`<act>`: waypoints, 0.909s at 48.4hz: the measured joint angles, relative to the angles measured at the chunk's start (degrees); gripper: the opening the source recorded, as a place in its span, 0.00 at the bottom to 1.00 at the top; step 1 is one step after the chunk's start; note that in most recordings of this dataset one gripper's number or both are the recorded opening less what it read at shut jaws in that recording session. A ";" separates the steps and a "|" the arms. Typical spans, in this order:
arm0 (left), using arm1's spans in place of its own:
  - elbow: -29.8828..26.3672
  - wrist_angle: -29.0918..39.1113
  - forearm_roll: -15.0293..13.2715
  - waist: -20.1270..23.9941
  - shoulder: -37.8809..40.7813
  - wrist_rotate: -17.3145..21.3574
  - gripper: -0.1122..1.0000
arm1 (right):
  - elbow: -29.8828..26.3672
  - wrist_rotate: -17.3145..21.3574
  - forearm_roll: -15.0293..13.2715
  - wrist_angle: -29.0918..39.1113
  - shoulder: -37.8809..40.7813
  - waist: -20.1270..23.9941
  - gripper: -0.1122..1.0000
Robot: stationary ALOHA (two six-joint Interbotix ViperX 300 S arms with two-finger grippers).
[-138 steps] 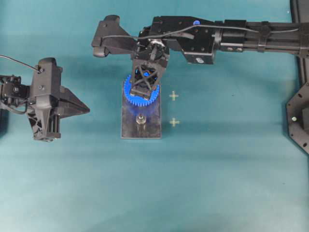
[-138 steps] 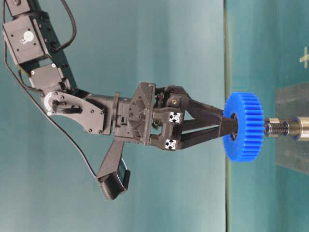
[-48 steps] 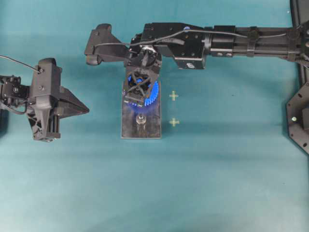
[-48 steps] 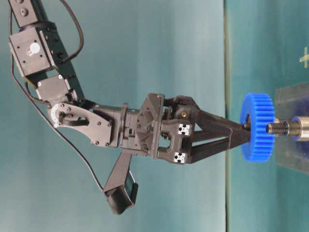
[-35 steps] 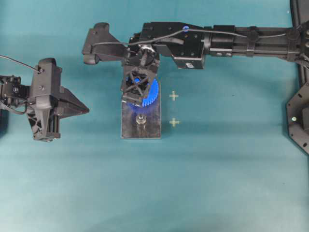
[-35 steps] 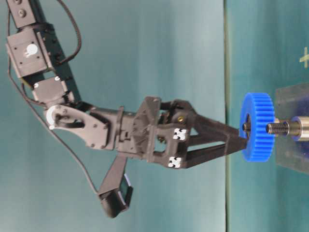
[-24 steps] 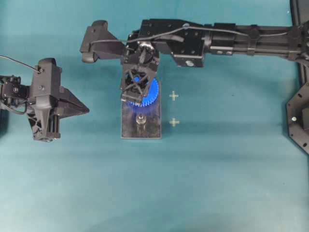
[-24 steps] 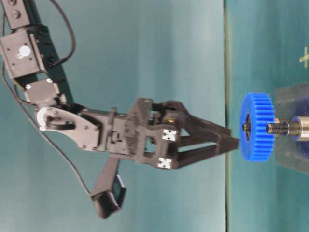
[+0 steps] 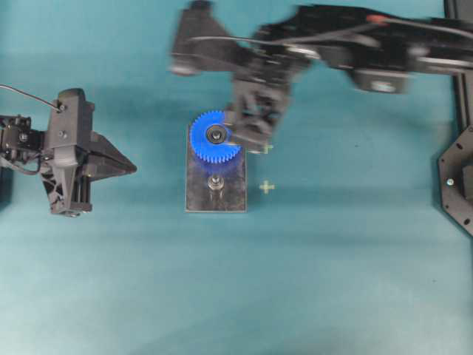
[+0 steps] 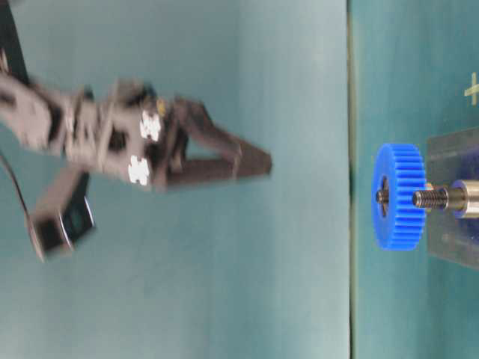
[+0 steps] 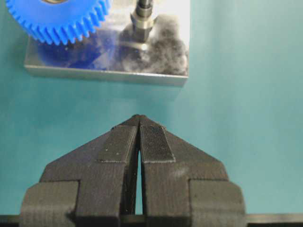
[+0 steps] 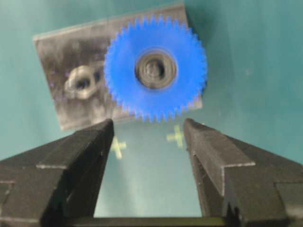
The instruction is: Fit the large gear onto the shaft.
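Note:
The large gear (image 9: 215, 137) lies flat over the far half of the grey plate (image 9: 214, 201), its dark hub (image 12: 156, 70) around the shaft, whose tip shows in the hub's centre (image 10: 383, 196). The second, bare peg (image 9: 215, 183) stands on the plate's near half. My right gripper (image 12: 147, 125) is open with nothing between its fingers. It hangs blurred, well above the gear and a little to its right (image 10: 263, 163). My left gripper (image 11: 138, 119) is shut and empty, on the left, pointing at the plate from a distance (image 9: 131, 167).
Two yellow cross marks (image 9: 267, 187) lie on the teal mat just right of the plate. The right arm's links (image 9: 355, 52) stretch across the top of the overhead view. A black frame (image 9: 458, 177) stands at the right edge.
My right gripper has let go of the large gear and pulled up and to the right. The gear stays on the shaft. The left arm has not moved.

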 measured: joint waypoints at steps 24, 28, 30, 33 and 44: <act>0.18 -2.02 0.00 0.00 -2.29 0.53 0.10 | 22.94 -0.09 -0.09 -20.65 -16.61 0.97 0.69; 0.53 -4.92 0.09 0.00 -2.46 0.53 0.10 | 25.93 -0.09 -0.09 -23.12 -18.46 1.85 0.69; 0.97 -6.86 0.09 0.00 -2.46 0.62 0.10 | 27.33 -0.09 -0.09 -24.43 -19.16 2.37 0.69; 1.49 -9.49 0.09 0.00 -2.64 0.62 0.10 | 29.71 -0.09 -0.09 -26.54 -20.13 3.25 0.69; 2.20 -11.87 0.09 0.00 -2.72 0.62 0.10 | 36.74 -0.09 -0.09 -35.51 -23.55 5.36 0.69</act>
